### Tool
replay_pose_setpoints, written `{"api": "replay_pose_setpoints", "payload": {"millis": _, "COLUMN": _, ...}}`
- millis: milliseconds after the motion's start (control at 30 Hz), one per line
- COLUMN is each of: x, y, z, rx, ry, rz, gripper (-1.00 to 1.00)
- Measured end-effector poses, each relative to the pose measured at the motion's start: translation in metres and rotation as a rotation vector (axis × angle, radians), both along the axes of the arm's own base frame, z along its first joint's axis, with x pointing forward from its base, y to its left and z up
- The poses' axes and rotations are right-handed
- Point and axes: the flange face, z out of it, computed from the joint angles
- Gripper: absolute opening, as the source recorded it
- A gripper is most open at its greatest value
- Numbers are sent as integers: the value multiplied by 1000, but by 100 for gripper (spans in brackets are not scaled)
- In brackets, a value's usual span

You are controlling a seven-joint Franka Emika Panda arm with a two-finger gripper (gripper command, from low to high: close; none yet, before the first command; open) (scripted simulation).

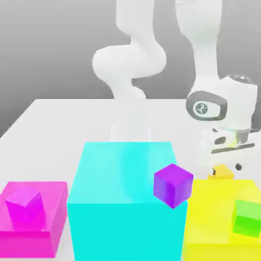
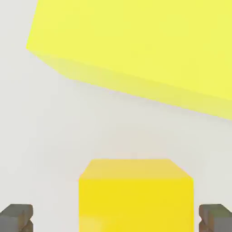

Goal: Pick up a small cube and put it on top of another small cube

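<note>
Hovering, jaws [image 2: 116, 218] spread either side of small yellow-orange cube [image 2: 136, 204], near 4 o'clock in exterior view.

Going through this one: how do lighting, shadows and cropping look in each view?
Exterior view: bright, washed-out light; the white arm nearly melts into the pale table, and the big cyan block has a paler patch on top. Hand view: flat light, only a faint shadow along the large yellow block; the small yellow cube is cut off by the frame edge.
</note>
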Motion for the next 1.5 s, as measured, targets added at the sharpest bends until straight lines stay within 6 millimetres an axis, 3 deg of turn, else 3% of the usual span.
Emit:
{"api": "replay_pose_setpoints", "payload": {"millis": 33, "x": -1, "y": -2, "z": -5, "rx": -3, "ry": 1, "rz": 1, "gripper": 0}}
{"api": "replay_pose_setpoints", "payload": {"millis": 67, "x": -1, "y": -4, "z": -10, "rx": -7, "ry": 2, "rz": 2, "gripper": -100}}
{"api": "replay_pose_setpoints", "payload": {"millis": 300, "x": -2, "y": -4, "z": -11, "rx": -6, "ry": 1, "rz": 3, "gripper": -100}}
{"api": "replay_pose_setpoints", "payload": {"millis": 600, "x": 2, "y": 5, "z": 29, "rx": 10, "ry": -4, "rz": -2, "gripper": -100}}
{"api": "replay_pose_setpoints", "payload": {"millis": 900, "x": -2, "y": -3, "z": 54, "rx": -7, "ry": 0, "rz": 8, "gripper": -100}}
{"api": "replay_pose_setpoints", "payload": {"millis": 967, "x": 6, "y": 10, "z": 63, "rx": -4, "ry": 4, "rz": 69, "gripper": -100}}
{"api": "replay_pose_setpoints", "payload": {"millis": 1067, "x": 26, "y": 35, "z": 83, "rx": 4, "ry": 8, "rz": 190, "gripper": -100}}
{"api": "replay_pose_setpoints", "payload": {"millis": 1133, "x": 48, "y": 40, "z": 95, "rx": 7, "ry": 8, "rz": 230, "gripper": -100}}
{"api": "replay_pose_setpoints", "payload": {"millis": 1200, "x": 92, "y": 26, "z": 109, "rx": 9, "ry": 8, "rz": 217, "gripper": -100}}
{"api": "replay_pose_setpoints", "payload": {"millis": 1267, "x": 151, "y": -4, "z": 127, "rx": 9, "ry": 7, "rz": 188, "gripper": -100}}
{"api": "replay_pose_setpoints", "payload": {"millis": 1300, "x": 170, "y": -10, "z": 137, "rx": 8, "ry": 6, "rz": 203, "gripper": -100}}
{"api": "replay_pose_setpoints", "payload": {"millis": 1433, "x": 227, "y": -31, "z": 172, "rx": -3, "ry": 3, "rz": 292, "gripper": -100}}
{"api": "replay_pose_setpoints", "payload": {"millis": 1500, "x": 236, "y": -32, "z": 157, "rx": -7, "ry": 2, "rz": 316, "gripper": -100}}
